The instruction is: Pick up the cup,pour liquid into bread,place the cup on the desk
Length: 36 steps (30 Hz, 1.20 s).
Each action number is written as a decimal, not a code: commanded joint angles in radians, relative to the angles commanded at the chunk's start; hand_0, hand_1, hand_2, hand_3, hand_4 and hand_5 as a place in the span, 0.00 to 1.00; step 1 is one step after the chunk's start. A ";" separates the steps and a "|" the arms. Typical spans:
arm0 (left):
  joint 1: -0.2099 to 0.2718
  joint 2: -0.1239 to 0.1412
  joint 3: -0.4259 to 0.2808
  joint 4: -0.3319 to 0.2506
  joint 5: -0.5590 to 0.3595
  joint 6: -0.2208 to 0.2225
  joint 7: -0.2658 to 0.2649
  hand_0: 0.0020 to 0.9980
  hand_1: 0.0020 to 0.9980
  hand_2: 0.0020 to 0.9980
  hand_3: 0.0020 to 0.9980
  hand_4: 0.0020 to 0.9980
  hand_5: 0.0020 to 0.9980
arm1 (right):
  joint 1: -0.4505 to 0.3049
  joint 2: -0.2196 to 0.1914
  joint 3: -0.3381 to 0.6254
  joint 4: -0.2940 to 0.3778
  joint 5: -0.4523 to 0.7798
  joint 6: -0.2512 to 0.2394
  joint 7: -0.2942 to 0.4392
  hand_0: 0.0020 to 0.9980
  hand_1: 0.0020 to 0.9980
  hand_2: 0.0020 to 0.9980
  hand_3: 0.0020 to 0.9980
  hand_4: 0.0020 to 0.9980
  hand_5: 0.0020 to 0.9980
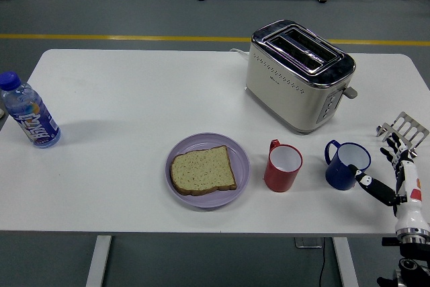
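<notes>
**Right hand beside the blue cup**

The blue cup stands upright on the white table, in front of and slightly right of the toaster. The right hand hovers just right of this cup, fingers spread and holding nothing. Left of the blue cup: a red cup, then the bread slice on a lilac plate. A water bottle stands far left.
</notes>
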 joint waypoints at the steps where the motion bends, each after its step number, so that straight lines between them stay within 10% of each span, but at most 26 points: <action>1: 0.000 0.000 0.000 0.000 -0.001 0.000 0.000 0.68 0.68 0.69 0.54 0.25 1.00 | 0.001 0.001 -0.001 -0.003 0.003 -0.002 0.003 0.95 0.86 0.95 0.99 1.00 0.11; 36: -0.002 -0.003 -0.001 -0.001 -0.002 0.000 0.002 0.68 0.68 0.69 0.54 0.25 1.00 | 0.042 0.002 -0.078 -0.062 0.024 0.011 0.002 0.95 0.86 0.95 1.00 1.00 0.13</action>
